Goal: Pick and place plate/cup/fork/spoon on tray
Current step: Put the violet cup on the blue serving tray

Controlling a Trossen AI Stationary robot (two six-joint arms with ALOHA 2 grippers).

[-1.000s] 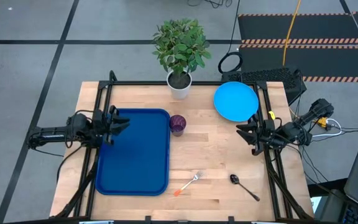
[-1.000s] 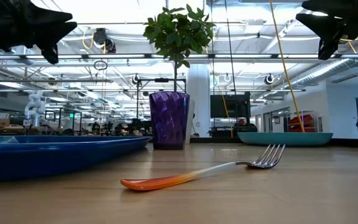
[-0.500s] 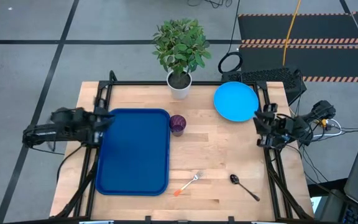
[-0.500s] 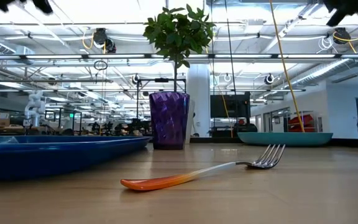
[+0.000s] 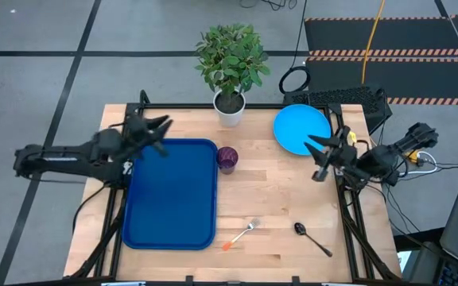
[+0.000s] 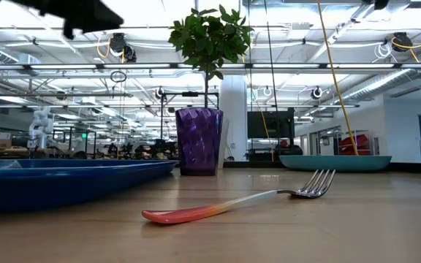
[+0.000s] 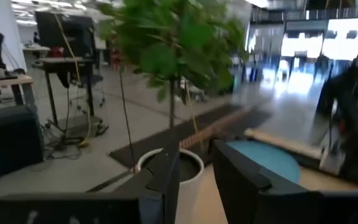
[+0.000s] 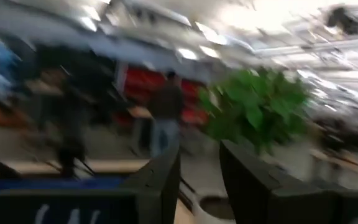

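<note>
Overhead, the tray (image 5: 169, 193) lay empty on the left half of the worktop (image 5: 269, 206). The cup (image 5: 227, 158) stood upright just beside the tray's right rim, near its far corner. The plate (image 5: 301, 129) rested at the far right of the worktop, near a potted plant (image 5: 230, 63) at the far edge. The fork (image 5: 240, 235) lay near the front edge, just right of the tray, handle toward the front. The spoon (image 5: 312, 238) lay well to its right, near the front right corner.

The left gripper (image 5: 159, 127) hovered above the tray's far left corner, its fingers (image 7: 166, 180) apart and grasping nothing. The right gripper (image 5: 316, 157) hovered just beside the plate's near edge, its fingers (image 8: 160, 186) likewise parted and empty.

At table height, the fork (image 6: 232, 204) lay in front, with the cup (image 6: 199, 140) and tray (image 6: 64, 179) behind it.
</note>
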